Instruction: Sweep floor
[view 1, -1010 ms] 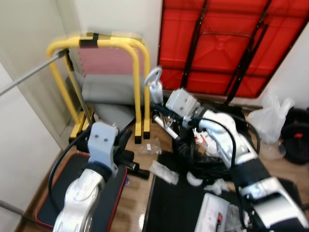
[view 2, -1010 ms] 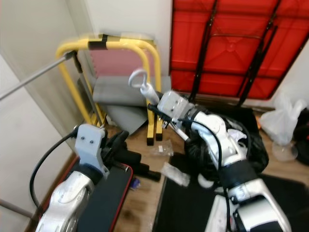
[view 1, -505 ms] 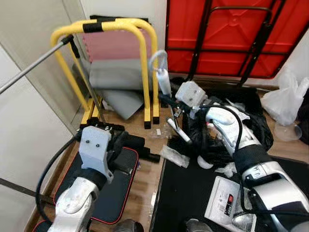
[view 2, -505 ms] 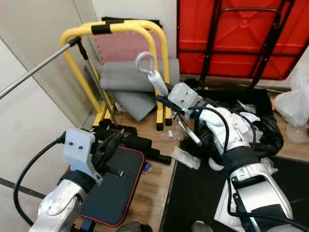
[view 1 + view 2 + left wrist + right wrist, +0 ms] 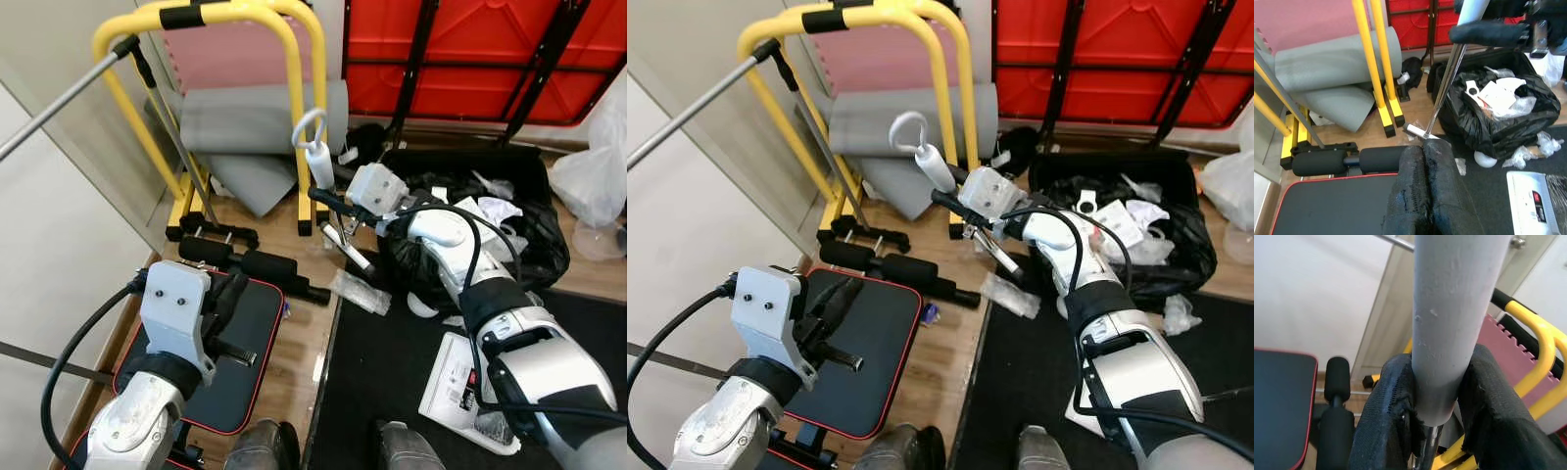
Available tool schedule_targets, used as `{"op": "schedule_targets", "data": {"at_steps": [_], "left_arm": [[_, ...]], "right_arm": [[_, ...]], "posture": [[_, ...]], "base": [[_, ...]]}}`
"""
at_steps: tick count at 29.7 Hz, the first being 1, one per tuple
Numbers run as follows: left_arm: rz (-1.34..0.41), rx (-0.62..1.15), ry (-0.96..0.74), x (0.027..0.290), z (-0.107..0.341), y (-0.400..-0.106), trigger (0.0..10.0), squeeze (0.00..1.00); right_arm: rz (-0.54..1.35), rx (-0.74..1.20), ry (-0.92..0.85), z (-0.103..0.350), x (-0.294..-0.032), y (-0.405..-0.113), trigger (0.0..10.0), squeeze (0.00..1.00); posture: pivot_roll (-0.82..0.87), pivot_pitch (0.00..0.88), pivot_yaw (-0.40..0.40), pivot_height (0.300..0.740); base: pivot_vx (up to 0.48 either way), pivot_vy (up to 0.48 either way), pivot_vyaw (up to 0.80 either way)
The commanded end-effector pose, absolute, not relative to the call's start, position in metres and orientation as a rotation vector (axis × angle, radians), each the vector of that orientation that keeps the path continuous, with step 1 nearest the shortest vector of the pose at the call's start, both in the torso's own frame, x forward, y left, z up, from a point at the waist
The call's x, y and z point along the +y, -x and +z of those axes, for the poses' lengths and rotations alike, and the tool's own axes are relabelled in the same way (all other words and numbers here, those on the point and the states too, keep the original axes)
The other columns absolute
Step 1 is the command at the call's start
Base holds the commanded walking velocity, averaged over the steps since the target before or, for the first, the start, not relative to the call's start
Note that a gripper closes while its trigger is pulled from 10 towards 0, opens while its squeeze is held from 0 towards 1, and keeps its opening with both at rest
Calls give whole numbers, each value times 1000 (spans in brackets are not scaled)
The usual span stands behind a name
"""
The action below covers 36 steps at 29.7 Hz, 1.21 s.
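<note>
The left gripper [image 5: 1422,188], its textured black fingers pressed together on nothing, hovers over the black red-edged padded bench [image 5: 240,338]. Beyond, the right gripper [image 5: 1437,404] clamps the pale grey plastic broom handle [image 5: 320,164] between both pads; its thin metal shaft [image 5: 1444,85] slants floorward, its end visible just beyond the left fingers.

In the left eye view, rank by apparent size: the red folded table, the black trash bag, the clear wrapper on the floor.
1. Red folded table, largest though cropped.
2. Black trash bag.
3. Clear wrapper, smallest.
</note>
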<state>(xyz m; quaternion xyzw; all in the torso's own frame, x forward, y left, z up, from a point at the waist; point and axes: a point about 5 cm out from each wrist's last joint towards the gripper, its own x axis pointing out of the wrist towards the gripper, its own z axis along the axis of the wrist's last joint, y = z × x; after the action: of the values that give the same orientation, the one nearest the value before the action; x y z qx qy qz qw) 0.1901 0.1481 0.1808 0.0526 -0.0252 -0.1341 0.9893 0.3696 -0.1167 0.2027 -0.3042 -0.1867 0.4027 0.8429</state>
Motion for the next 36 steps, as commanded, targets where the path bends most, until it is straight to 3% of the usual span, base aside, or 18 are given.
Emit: {"op": "schedule_targets", "data": {"at_steps": [1, 3, 9, 11, 18, 28, 36], "left_arm": [[-245, -25, -110, 152, 180, -185, 10000, 0], [-244, -16, -113, 153, 182, -182, 10000, 0], [-244, -5, -113, 154, 183, -181, 10000, 0], [-243, 0, -111, 154, 183, -181, 10000, 0], [-244, 5, -105, 154, 182, -183, 10000, 0], [-254, 4, -98, 152, 181, -188, 10000, 0], [-257, 3, -94, 151, 180, -190, 10000, 0]], "right_arm": [[893, -463, 720, 209, -107, -367, 0, 0], [936, -458, 759, 206, -106, -366, 10000, 0], [1077, -385, 790, 196, -107, -362, 10000, 0], [1232, -279, 772, 190, -116, -358, 10000, 0], [1420, -152, 694, 196, -132, -352, 10000, 0], [1629, -15, 750, 209, -157, -335, 10000, 0], [1684, 15, 752, 222, -166, -325, 10000, 0]], "posture": [[116, 326, 65, 740], [123, 336, 69, 740], [122, 339, 69, 740], [119, 340, 69, 740], [94, 329, 63, 740], [74, 307, 60, 740], [63, 295, 57, 740]], "base": [[0, 0, 0], [0, 0, 0], [0, 0, 0], [0, 0, 0], [0, 0, 0], [0, 0, 0], [0, 0, 0]]}}
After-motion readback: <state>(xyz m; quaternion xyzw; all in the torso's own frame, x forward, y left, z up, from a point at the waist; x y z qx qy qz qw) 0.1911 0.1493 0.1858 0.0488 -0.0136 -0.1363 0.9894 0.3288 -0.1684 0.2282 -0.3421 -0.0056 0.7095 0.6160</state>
